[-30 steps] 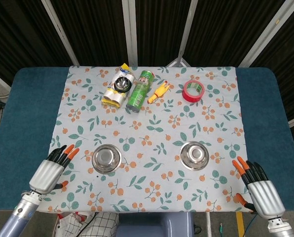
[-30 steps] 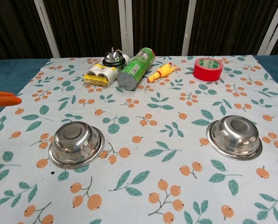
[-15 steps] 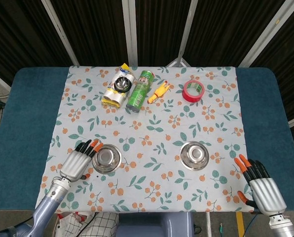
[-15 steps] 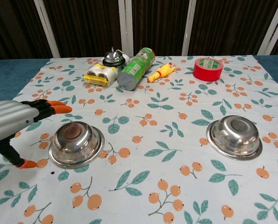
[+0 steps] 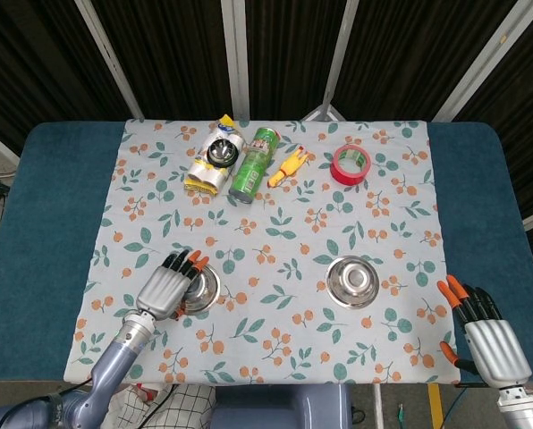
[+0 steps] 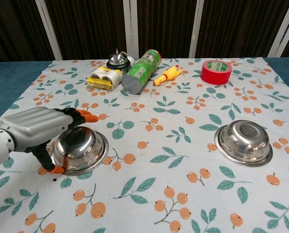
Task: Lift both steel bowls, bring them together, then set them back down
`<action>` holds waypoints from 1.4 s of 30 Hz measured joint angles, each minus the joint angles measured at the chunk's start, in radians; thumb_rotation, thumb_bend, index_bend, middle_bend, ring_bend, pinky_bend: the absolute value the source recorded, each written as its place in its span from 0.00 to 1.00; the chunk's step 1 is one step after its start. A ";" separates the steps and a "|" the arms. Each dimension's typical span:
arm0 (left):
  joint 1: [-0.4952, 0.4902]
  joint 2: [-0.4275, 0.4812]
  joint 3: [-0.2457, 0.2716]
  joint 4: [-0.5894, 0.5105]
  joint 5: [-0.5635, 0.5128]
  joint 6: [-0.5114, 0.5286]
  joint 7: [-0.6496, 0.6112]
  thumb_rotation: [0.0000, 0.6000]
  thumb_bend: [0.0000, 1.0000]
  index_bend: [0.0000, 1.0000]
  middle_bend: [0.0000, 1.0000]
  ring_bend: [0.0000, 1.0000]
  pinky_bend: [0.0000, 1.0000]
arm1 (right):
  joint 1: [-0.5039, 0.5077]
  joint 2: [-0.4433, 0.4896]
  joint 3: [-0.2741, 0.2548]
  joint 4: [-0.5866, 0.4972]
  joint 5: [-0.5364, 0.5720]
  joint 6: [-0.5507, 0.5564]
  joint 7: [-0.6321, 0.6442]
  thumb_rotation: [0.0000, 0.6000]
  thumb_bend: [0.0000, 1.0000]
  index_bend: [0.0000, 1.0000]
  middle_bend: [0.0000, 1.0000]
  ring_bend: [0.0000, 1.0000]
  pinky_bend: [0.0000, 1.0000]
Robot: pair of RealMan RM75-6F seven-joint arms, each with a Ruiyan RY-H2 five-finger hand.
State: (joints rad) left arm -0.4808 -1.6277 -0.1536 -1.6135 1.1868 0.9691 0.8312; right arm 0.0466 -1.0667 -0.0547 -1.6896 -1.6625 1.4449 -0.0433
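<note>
the left hand (image 6: 40, 128) is over the near-left steel bowl (image 6: 84, 148), fingers (image 6: 81, 116) draped across the top and the thumb (image 6: 55, 169) tucked down by the near rim. looks to me like it's setting up a grab over the rim, but the bowl sits flat on the cloth, so i'd call it touching or just about to grip, not holding. fingers are apart, nothing lifted.

the right hand (image 5: 490, 340) is way off by the near-right table edge, fingers spread, holding nothing, well apart from the other steel bowl (image 5: 352, 281). so my guess is the left side goes first and the right hasn't started its reach.

both bowls are upside down on the flowery tablecloth (image 5: 284, 223), one near left, one near right, well apart. the clutter at the far edge (green can (image 5: 253, 164), yellow packet (image 5: 208, 165), red tape roll (image 5: 350, 164), little rubber chicken (image 5: 287, 167)) is out of the way, probably just distractors.

view stuff: the chest view shows the thumb down by the bowl's rim, which the head view mostly hides under the back of the hand. but only the head view shows the right hand at all.
</note>
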 measured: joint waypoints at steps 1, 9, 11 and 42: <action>-0.006 -0.006 -0.001 0.001 -0.011 -0.001 0.009 1.00 0.10 0.00 0.03 0.00 0.16 | 0.000 0.000 0.000 0.000 0.000 0.000 0.001 1.00 0.35 0.00 0.00 0.00 0.07; -0.046 -0.044 0.004 -0.001 -0.070 0.018 0.071 1.00 0.18 0.18 0.27 0.21 0.44 | -0.003 0.008 0.001 0.000 0.001 0.014 0.020 1.00 0.35 0.00 0.00 0.00 0.07; -0.050 -0.048 0.006 -0.002 -0.091 0.022 0.086 1.00 0.21 0.21 0.35 0.29 0.51 | -0.004 0.010 0.001 0.001 0.001 0.016 0.025 1.00 0.35 0.00 0.00 0.00 0.07; -0.068 0.314 0.035 -0.277 0.082 0.126 -0.103 1.00 0.31 0.31 0.50 0.44 0.65 | 0.162 -0.121 0.060 0.012 0.010 -0.212 -0.047 1.00 0.34 0.00 0.00 0.00 0.10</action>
State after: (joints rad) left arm -0.5489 -1.3133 -0.1181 -1.8904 1.2692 1.0956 0.7279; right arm 0.2091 -1.1880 0.0052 -1.6776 -1.6527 1.2325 -0.0901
